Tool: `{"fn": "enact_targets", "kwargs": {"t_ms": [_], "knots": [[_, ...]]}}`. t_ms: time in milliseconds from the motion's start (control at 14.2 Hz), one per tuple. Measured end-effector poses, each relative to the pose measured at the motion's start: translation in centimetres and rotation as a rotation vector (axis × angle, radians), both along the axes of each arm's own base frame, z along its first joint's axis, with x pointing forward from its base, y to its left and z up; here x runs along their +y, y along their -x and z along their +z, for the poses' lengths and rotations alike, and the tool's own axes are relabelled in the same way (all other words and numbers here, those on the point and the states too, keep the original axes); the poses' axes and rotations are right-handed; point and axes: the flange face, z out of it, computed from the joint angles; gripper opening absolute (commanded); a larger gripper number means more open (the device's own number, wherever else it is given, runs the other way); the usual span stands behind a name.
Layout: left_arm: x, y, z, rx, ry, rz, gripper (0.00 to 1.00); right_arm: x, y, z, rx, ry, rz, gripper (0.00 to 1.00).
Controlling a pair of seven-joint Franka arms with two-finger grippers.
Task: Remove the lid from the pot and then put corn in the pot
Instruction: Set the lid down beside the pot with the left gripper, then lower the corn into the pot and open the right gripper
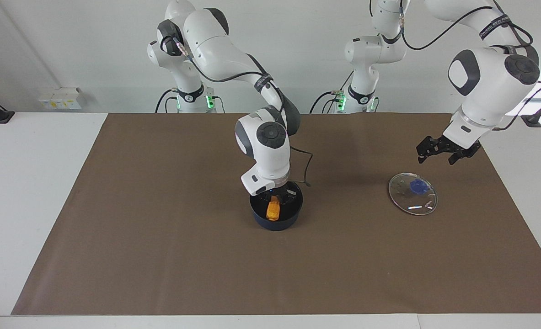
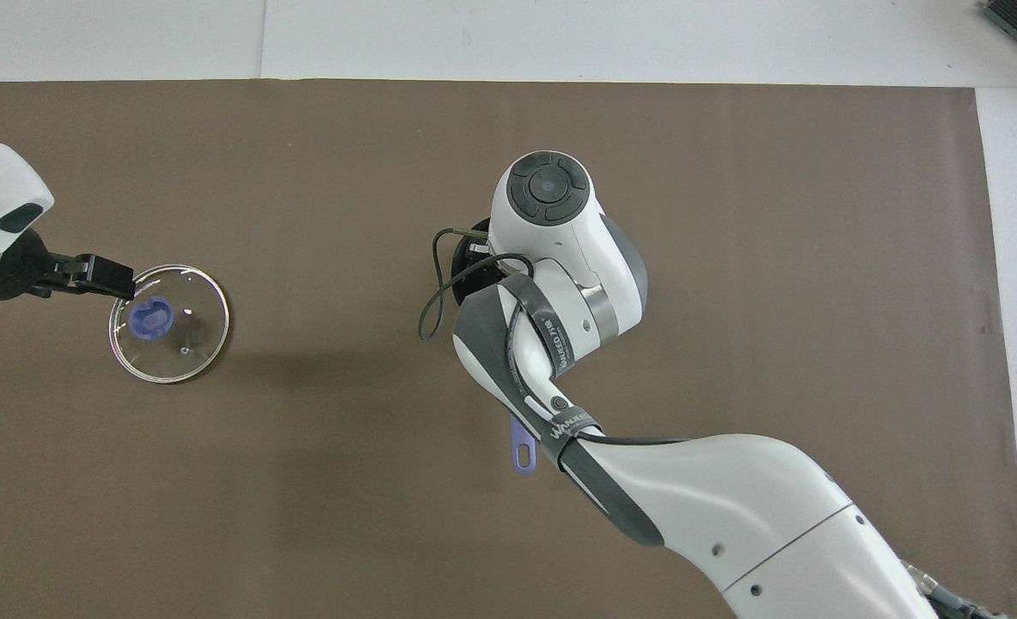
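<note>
The pot [image 1: 275,214] stands uncovered near the middle of the brown mat [image 1: 160,219] that covers the bench [image 1: 32,192], and the right claw [image 1: 277,197] reaches down into its mouth from directly above. The corn [image 1: 273,209] sits inside the pot's dark rim, upright and slightly tilted, its upper end at the claw's fingertips — whether the fingers are clamped on it or have let go cannot be told, since the wrist hides them in both views. From overhead, the right arm covers almost the whole pot; only a sliver of the rim and the end of the blue-purple handle [image 2: 523,451], which points toward the robots, show past it. The lid [image 1: 412,193] lies flat on the mat toward the left arm's end of the bench, well apart from the pot, with its blue knob [image 2: 154,315] facing up. The left claw [image 1: 443,150] hangs in the air over the mat just beside the lid, on the side nearer the left arm's end — its fingers are spread apart and hold nothing, clear of the glass in the facing view. A black cable [image 2: 439,292] loops out from the right wrist above the pot.
</note>
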Motion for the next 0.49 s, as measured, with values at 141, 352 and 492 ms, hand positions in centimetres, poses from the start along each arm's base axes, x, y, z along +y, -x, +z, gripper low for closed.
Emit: {"fn": "enact_targets", "kwargs": {"t_ms": [141,352,492], "knots": [[-2.3,0.1,1.5,-0.016,-0.006,-0.002,1.00,0.0,0.1,0.0,0.002,0.001,0.001,0.38],[-3.1,1.0,4.2,0.005,-0.009,-0.012,1.00,-0.1,0.2,-0.1,0.004,0.002,0.001,1.00],[-2.8,1.6,6.7,0.028,-0.013,-0.045,1.00,-0.1,0.2,0.0,0.003,0.002,0.002,1.00]]}}
